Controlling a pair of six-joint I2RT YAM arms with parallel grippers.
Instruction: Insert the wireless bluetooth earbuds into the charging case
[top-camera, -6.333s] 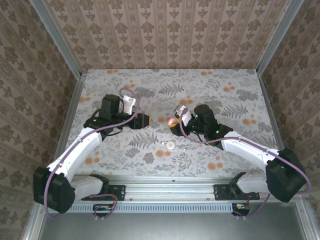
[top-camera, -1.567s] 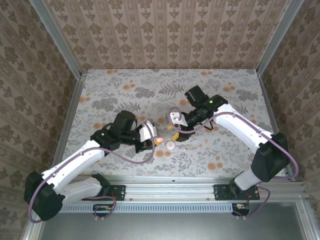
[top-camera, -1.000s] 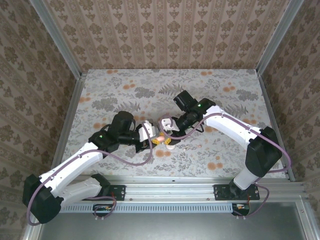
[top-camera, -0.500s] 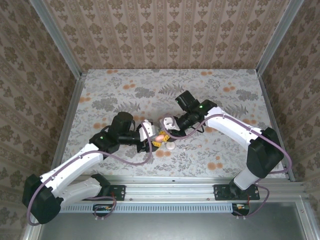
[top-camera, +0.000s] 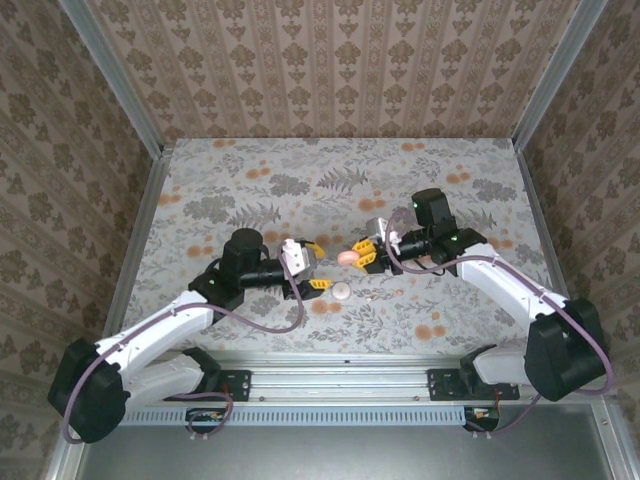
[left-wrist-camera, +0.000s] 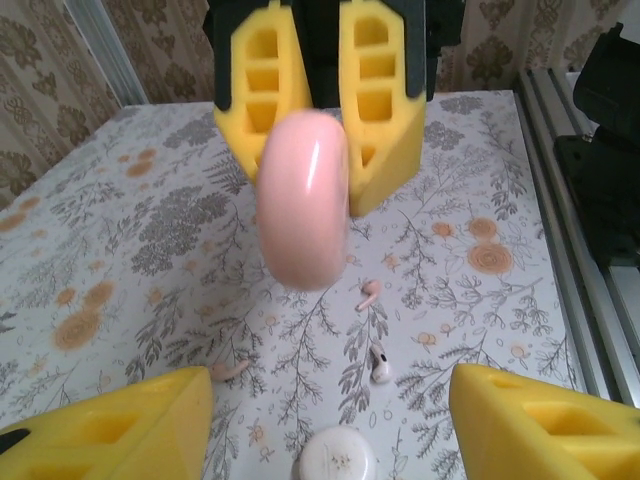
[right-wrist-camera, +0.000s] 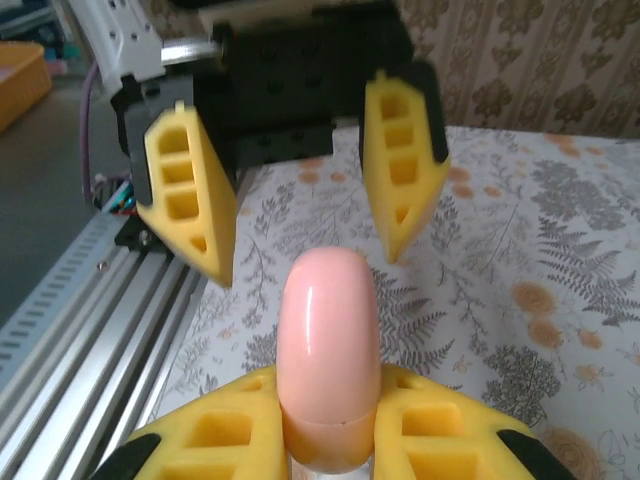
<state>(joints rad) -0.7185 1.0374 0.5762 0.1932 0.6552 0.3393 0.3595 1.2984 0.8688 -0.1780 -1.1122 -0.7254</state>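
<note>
Floral-print cloth covers the desk (top-camera: 220, 200), with patterned paper panels on three sides. Above it the right fingers (top-camera: 362, 252) are clamped on the charging case (top-camera: 347, 257), a salmon-pink puck held on edge, clear of the surface, most of its body sticking out past the yellow foam. Facing it, the left fingers (top-camera: 319, 283) are spread wide and hold nothing, with the puck just ahead of their tips. The earbuds (left-wrist-camera: 379, 363) lie loose on the desk below the case, one whitish and a pinker one (left-wrist-camera: 368, 293) just beside it. A whitish round disc (top-camera: 341, 291) rests near them.

The main risk, as I judge it, is the grip. It takes only the puck's lower rim, so a push from the left side could pivot it or squeeze it out, and it would fall among the earbuds and scatter them. No seam or open lid shows, so I cannot tell whether the case is ready to receive anything. The buds are tiny, and a pinch slightly off could flick one away.
</note>
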